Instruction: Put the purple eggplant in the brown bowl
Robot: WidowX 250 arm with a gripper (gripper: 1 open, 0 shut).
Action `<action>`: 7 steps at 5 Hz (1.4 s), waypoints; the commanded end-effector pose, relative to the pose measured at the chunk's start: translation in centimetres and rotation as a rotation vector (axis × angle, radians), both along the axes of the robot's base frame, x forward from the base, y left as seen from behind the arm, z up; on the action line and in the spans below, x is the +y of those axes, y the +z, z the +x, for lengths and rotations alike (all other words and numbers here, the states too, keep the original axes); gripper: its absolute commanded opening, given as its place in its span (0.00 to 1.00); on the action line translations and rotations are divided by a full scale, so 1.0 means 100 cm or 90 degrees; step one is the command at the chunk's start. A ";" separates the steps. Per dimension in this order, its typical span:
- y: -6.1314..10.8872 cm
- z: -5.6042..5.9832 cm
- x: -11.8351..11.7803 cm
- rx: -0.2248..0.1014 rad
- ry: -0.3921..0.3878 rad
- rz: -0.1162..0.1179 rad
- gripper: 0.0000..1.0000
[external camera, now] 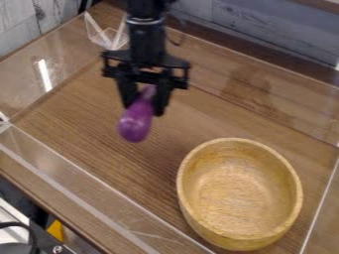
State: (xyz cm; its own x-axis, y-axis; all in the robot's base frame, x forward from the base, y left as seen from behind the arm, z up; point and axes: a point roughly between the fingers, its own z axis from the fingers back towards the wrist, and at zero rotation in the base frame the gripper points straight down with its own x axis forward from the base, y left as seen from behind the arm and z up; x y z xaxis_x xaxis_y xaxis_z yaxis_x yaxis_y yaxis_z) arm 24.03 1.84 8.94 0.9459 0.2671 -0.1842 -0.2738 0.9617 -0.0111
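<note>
While the gripper [145,99] has its jaws partly closed on the stem end of the purple eggplant [135,122], the body hangs clear of the wooden tabletop [239,94], up and left of the brown bowl [240,191] and not yet over the rim. Imo: carry w/ enough height to clear the thick rim, center over the bowl interior, lower before opening so it doesn't bounce out. Grip is near one end, so go smooth, avoid swing.
</note>
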 end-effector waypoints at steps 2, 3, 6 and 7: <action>0.018 0.006 -0.085 -0.051 -0.026 -0.003 0.00; 0.011 0.011 -0.113 -0.058 -0.074 -0.003 0.00; -0.006 0.007 -0.113 -0.078 -0.107 0.006 0.00; -0.013 -0.001 -0.109 -0.080 -0.128 0.005 0.00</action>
